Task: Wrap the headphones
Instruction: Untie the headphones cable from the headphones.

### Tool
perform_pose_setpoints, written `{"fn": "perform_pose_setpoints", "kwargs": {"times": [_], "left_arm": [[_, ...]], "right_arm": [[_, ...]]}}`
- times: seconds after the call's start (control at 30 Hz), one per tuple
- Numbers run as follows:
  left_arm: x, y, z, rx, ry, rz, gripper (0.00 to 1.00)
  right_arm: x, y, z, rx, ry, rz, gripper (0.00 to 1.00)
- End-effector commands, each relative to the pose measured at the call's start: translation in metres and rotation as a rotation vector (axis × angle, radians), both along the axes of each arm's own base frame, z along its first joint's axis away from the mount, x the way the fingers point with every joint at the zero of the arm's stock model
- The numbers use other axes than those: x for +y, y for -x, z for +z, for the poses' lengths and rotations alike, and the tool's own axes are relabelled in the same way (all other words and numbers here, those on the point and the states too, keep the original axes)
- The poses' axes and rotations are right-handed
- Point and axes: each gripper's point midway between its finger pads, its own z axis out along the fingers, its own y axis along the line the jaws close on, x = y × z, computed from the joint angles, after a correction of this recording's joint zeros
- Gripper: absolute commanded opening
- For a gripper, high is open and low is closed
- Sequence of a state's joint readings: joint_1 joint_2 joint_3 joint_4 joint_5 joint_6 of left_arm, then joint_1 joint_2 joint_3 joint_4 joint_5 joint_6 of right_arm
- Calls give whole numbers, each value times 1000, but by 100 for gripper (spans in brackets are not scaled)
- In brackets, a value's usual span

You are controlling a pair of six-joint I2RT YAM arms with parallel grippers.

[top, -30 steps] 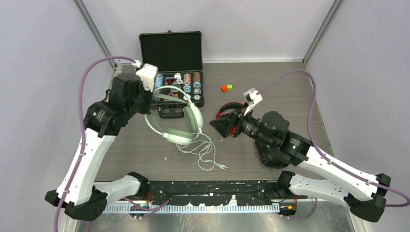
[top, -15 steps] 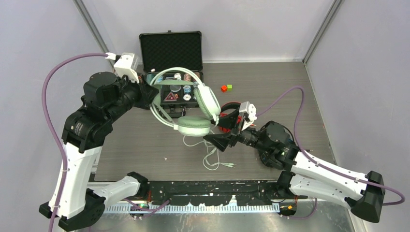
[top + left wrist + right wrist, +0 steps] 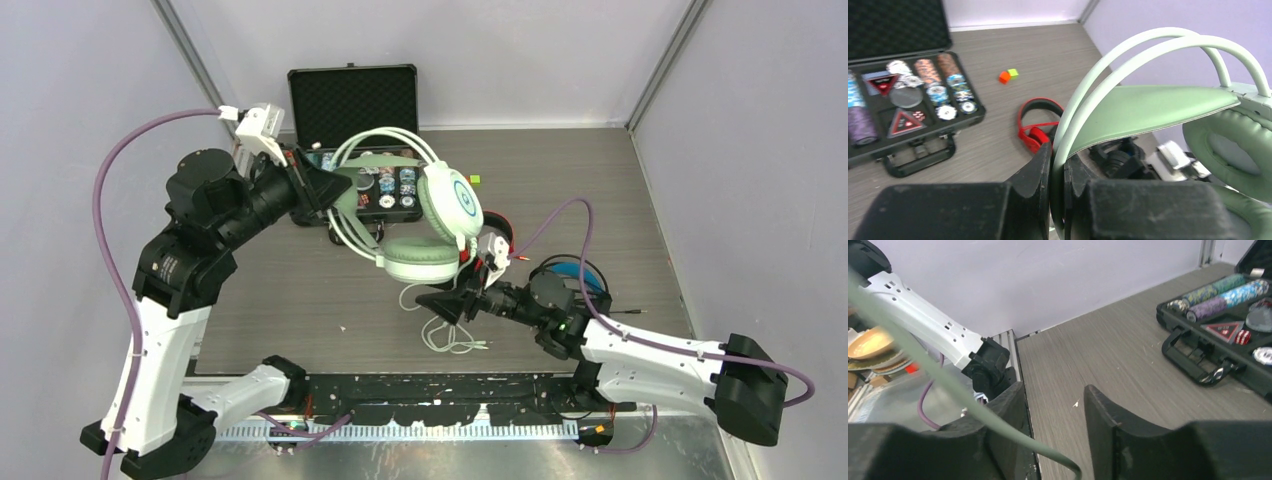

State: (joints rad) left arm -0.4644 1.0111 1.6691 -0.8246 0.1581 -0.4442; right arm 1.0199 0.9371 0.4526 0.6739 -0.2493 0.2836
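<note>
My left gripper is shut on the headband of the mint-green and white headphones and holds them in the air over the table's middle. The wrist view shows the jaws clamped on the thin band. Their pale cable hangs down to a loose heap on the table. My right gripper is open, low beside that cable. The cable crosses its left finger. The red headphones lie behind the mint ones. The black headphones with blue inner band lie by my right arm, partly hidden.
An open black case of poker chips stands at the back left, also in the left wrist view and the right wrist view. A red cube and a green cube lie behind the red headphones.
My left gripper has lifted the mint headphones up and to the right. My right arm has swung left and nearer, to the hanging cable, uncovering the black and blue headphones.
</note>
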Motion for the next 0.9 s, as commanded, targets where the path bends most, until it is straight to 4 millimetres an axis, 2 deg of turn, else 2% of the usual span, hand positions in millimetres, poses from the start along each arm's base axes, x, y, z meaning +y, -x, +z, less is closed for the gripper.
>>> {"fn": "perform_pose_setpoints", "kwargs": {"times": [0.0, 0.03, 0.1, 0.23, 0.27, 0.37, 0.47, 0.57, 0.73, 0.87], "left_arm": [[-26, 27, 52, -105, 201, -177, 0], [-27, 29, 51, -98, 201, -187, 0], [-27, 34, 53, -103, 200, -203, 0], [-19, 39, 69, -151, 197, -178, 0], [-9, 33, 73, -165, 184, -110, 0], [41, 13, 87, -227, 98, 177, 0], [84, 15, 122, -361, 60, 370, 0], [110, 12, 137, -424, -4, 497, 0], [120, -2, 125, -389, -111, 564, 0], [133, -6, 119, -385, -177, 632, 0]], "right_arm": [[-9, -3, 12, -8, -110, -47, 44], [-12, -4, 11, -8, -111, -63, 37], [-17, -10, 8, -1, -108, -102, 31], [-40, -38, -5, 83, -89, -309, 31], [-48, -45, -10, 118, -78, -369, 32], [-70, -54, -30, 225, -1, -485, 35], [-89, -49, -42, 326, 66, -538, 34], [-110, -38, -41, 388, 76, -563, 29], [-137, -26, -24, 414, -13, -579, 25], [-152, -23, -7, 419, -49, -604, 12]]}}
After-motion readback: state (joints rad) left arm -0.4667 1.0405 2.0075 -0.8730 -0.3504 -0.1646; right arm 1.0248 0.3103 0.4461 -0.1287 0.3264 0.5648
